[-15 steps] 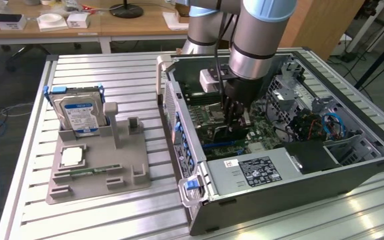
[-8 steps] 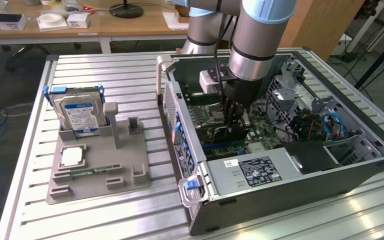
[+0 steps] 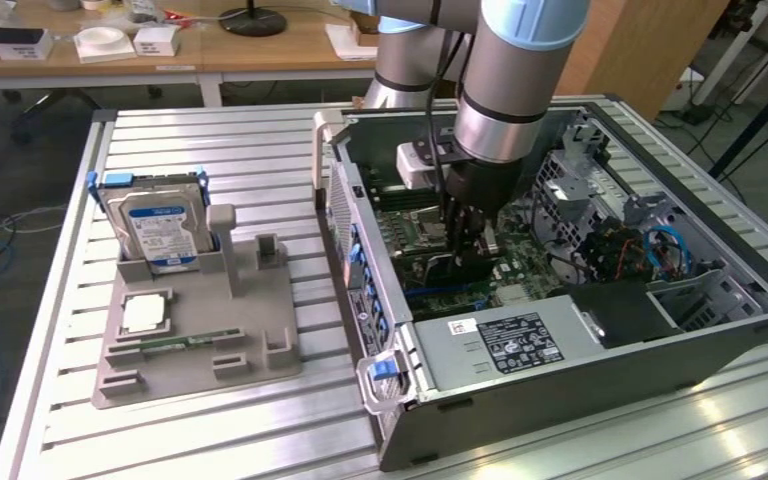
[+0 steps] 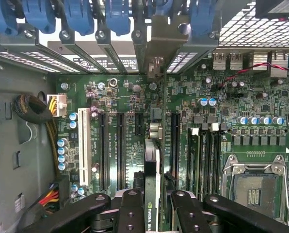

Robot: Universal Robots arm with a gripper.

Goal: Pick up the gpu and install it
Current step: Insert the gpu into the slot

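— What is to the exterior view's left of the computer case (image 3: 584,390)?
— A grey holder (image 3: 204,355), with a hard drive (image 3: 157,228) standing upright in it.
— And inside the case?
— The gripper (image 4: 152,196), its fingers clamped on the gpu (image 4: 154,145). The card stands on edge over the motherboard (image 4: 110,87), bracket toward the case's rear slots.

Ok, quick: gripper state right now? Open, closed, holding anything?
Gripper: closed on the gpu, holding it edge-on over the motherboard inside the computer case.
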